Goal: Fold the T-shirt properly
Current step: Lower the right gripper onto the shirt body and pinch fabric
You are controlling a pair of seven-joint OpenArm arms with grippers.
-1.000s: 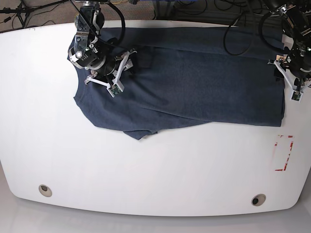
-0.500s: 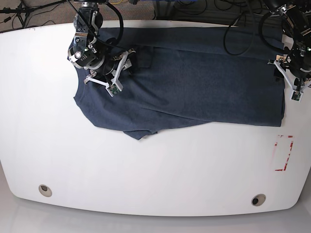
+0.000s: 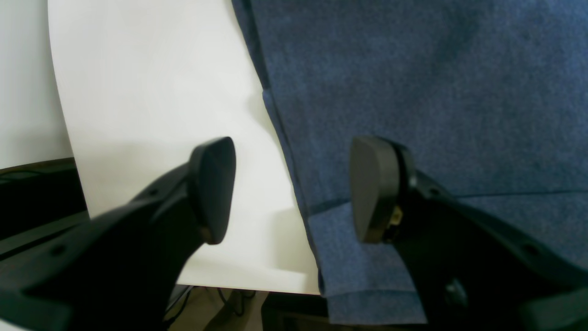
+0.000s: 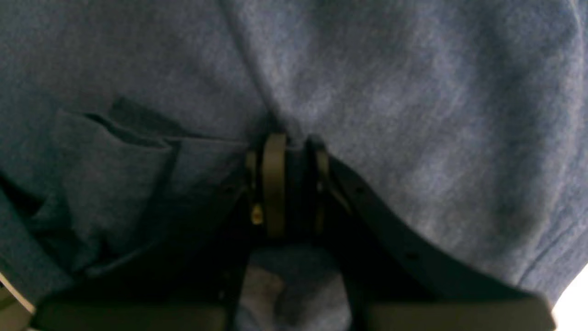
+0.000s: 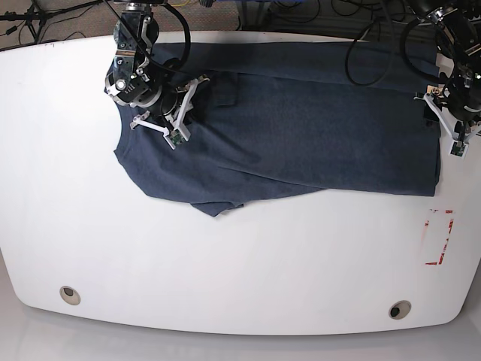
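Observation:
The dark navy T-shirt (image 5: 301, 128) lies spread across the far half of the white table (image 5: 225, 263), with a folded layer along its far edge. My right gripper (image 5: 200, 86) rests on the shirt's left part. In the right wrist view it (image 4: 295, 181) is shut on a pinched ridge of the T-shirt (image 4: 390, 92) cloth. My left gripper (image 5: 436, 107) is at the shirt's right edge. In the left wrist view it (image 3: 294, 188) is open, straddling the T-shirt (image 3: 436, 92) hem, with one fingertip (image 3: 213, 188) over bare table and the other over cloth.
A red-marked rectangle (image 5: 440, 237) sits on the table at the near right. Two round holes (image 5: 69, 295) (image 5: 399, 309) lie near the front edge. Cables run behind the table's far edge (image 5: 263, 11). The table edge (image 3: 248, 287) is close under the left gripper.
The right gripper's jaws have closed on a fold of the shirt, and it shifted slightly towards the far edge. The left gripper has stayed in place, open.

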